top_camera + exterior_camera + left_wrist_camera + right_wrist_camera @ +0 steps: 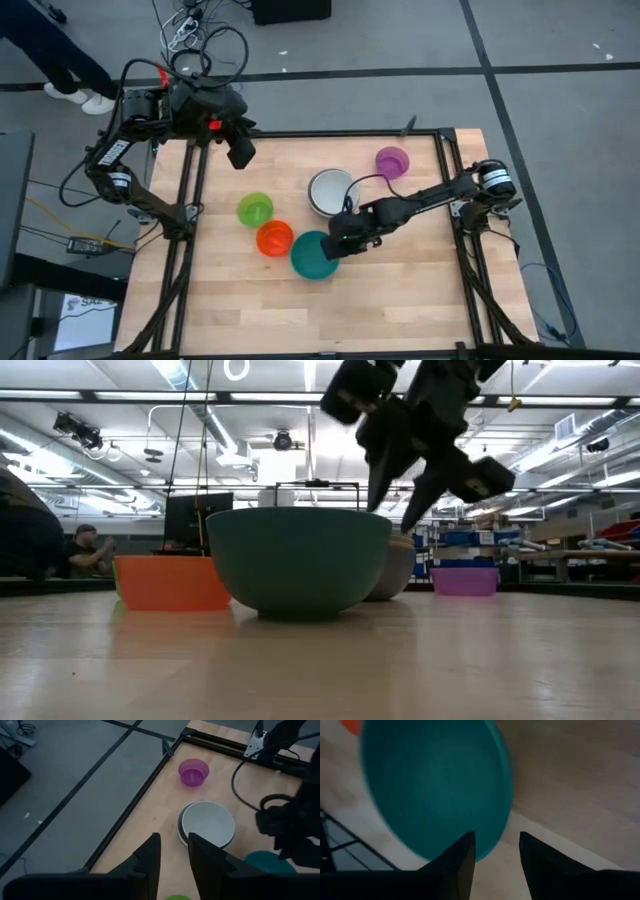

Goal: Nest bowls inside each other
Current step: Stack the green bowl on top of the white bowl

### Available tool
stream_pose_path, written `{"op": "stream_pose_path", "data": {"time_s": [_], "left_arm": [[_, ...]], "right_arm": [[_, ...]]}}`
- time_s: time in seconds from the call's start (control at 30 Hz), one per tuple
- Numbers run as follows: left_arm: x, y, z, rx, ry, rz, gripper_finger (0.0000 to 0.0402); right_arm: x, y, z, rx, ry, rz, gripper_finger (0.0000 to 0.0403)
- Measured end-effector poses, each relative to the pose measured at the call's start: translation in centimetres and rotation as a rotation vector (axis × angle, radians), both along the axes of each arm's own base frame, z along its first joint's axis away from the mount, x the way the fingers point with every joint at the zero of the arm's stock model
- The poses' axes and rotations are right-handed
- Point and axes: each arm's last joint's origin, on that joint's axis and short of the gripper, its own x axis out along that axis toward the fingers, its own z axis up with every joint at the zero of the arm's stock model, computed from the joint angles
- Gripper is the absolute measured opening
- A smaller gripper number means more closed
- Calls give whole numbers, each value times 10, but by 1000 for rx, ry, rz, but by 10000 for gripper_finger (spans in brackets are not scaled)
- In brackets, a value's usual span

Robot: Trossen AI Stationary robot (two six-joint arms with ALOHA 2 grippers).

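Note:
A teal bowl [315, 256] stands upright on the wooden table, near the middle. My right gripper [336, 242] hangs open just above the bowl's right rim [492, 832]. It slants down, one finger over the bowl's inside and one outside it, and no touch shows. A red-orange bowl [274, 238] and a lime green bowl [255, 209] stand to the teal bowl's left. A white bowl [332, 190] sits nested in a darker one behind it, and a small purple bowl [392, 161] stands farther back. My left gripper [243, 155] waits high over the far left, open and holding nothing.
A black metal frame [445, 200] runs along the table's edges. A cable [240, 775] loops along my right arm above the table. There is free wood at the near side of the table [330, 320]. One person sits far off in the room [90, 550].

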Motion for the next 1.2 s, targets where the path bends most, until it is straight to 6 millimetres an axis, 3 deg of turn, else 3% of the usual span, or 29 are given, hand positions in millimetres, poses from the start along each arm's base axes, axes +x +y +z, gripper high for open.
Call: {"op": "stream_pose_path", "data": {"time_s": [0.27, 0.4, 0.53, 0.77, 1.0, 1.2], "left_arm": [[0, 0, 0, -10, -2, -12, 108], [0, 0, 0, -10, -2, -12, 108], [0, 0, 0, -9, -2, -12, 108], [0, 0, 0, -8, -7, -12, 108], [0, 0, 1, 4, -8, 8, 108], [0, 0, 1, 2, -10, 16, 108]], "right_arm": [[10, -5, -24, -9, 37, 31, 139], [15, -8, -24, -15, -11, 56, 101], [15, -15, -12, -23, -66, 94, 17], [-2, -32, 23, -57, -112, 76, 3], [-41, -79, 70, -235, -115, -43, 1], [-67, -140, 81, -358, -55, -112, 1]]}}
